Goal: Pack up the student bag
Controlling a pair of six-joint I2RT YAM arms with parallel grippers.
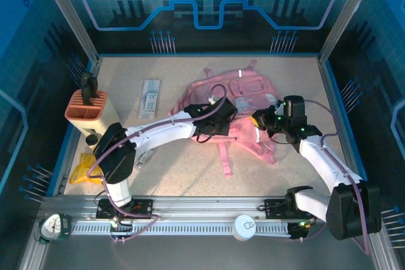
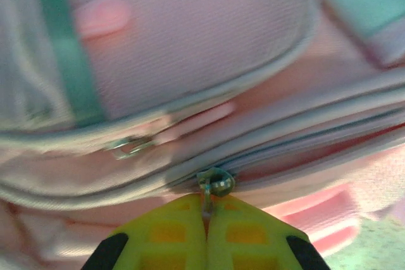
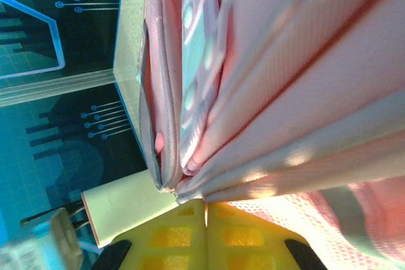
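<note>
The student bag (image 1: pixel 247 93) lies on the bench (image 1: pixel 177 169) at 12 o'clock, with the left pincer (image 2: pixel 206 213) clamped on its zipper pull (image 2: pixel 215 183), the zip line (image 2: pixel 304 148) running 9-to-3, and the right pincer (image 3: pixel 205 210) closed on bag fabric.

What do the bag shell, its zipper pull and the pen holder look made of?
The student bag: matte pink woven fabric; the weave grain shows up close. The zipper pull: metal, going by its silvery glint. The pen holder: probably moulded plastic, smooth salmon-orange walls; too small to be sure.
</note>
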